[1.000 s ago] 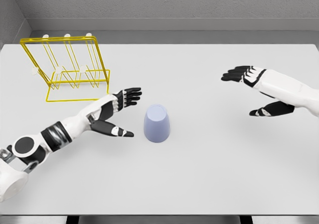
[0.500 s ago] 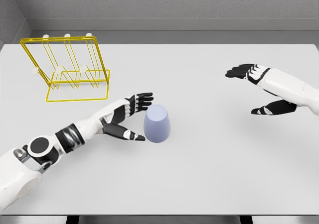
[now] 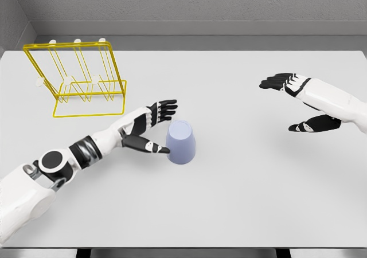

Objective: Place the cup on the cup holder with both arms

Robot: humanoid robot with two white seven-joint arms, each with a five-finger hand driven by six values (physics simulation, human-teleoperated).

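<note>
Just right of the left robot hand (image 3: 150,126), whose spread fingers hold nothing, sits the lavender plastic cup (image 3: 180,143), upside down on the white counter (image 3: 241,189). Reaching is under way; next its fingers must close around the cup.

A pale lavender, smooth, matt plastic-looking cup (image 3: 181,143) sits on a flat, pale grey worktop (image 3: 241,189) with an even, matt finish and no visible grain or texture. The yellow cup holder (image 3: 77,80) is made of thin wire, metal by the look of it, with a slight sheen, and small white rounded caps on its pegs. The left robot hand (image 3: 150,126) and the right robot hand (image 3: 301,103) have glossy white hard-shell casings with black, plastic-looking finger segments; the left arm shows dark, ribbed joint rings. The wall behind looks like rough, mottled grey concrete.
</note>
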